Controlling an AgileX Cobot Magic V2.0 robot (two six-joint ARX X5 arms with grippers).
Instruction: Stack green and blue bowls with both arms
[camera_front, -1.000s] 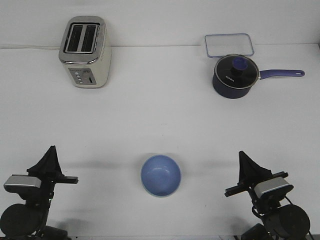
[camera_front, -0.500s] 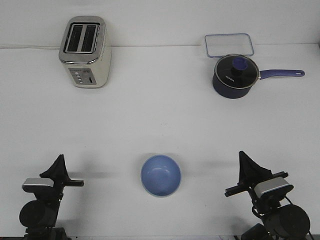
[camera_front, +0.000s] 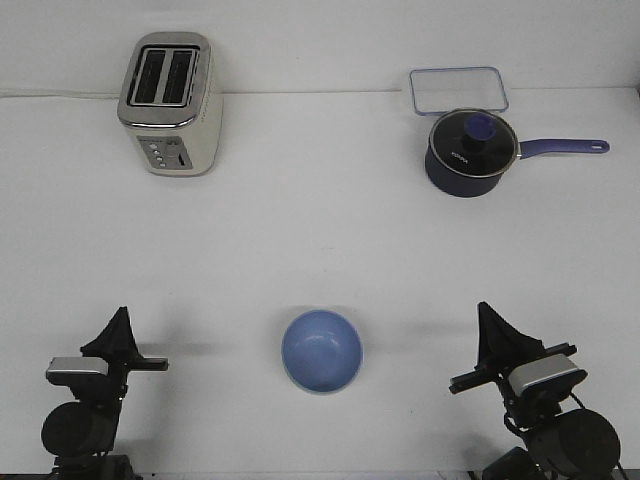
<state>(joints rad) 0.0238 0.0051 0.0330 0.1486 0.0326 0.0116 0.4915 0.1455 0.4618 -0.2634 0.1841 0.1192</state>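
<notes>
Stacking looks all but finished, judging by how things lie. Near the front left corner of the tabletop (camera_front: 320, 230), the left tool (camera_front: 122, 318) points toward the far edge with nothing in it; its tips seem drawn together, though I cannot tell for certain. A toaster (camera_front: 171, 103) stands near the far left corner. At the middle of the front edge sits the blue bowl (camera_front: 321, 349), upright and apart from both arms. A thin pale rim shows under its front lip, which may be the green bowl (camera_front: 322, 393) nested beneath, but I cannot be sure. Near the far right corner are a saucepan (camera_front: 471, 151) and a clear tray (camera_front: 457, 89). The right tool (camera_front: 486, 315), near the front right corner, is also empty, its closure unclear. Next, both arms likely only need to hold clear of the bowls.
</notes>
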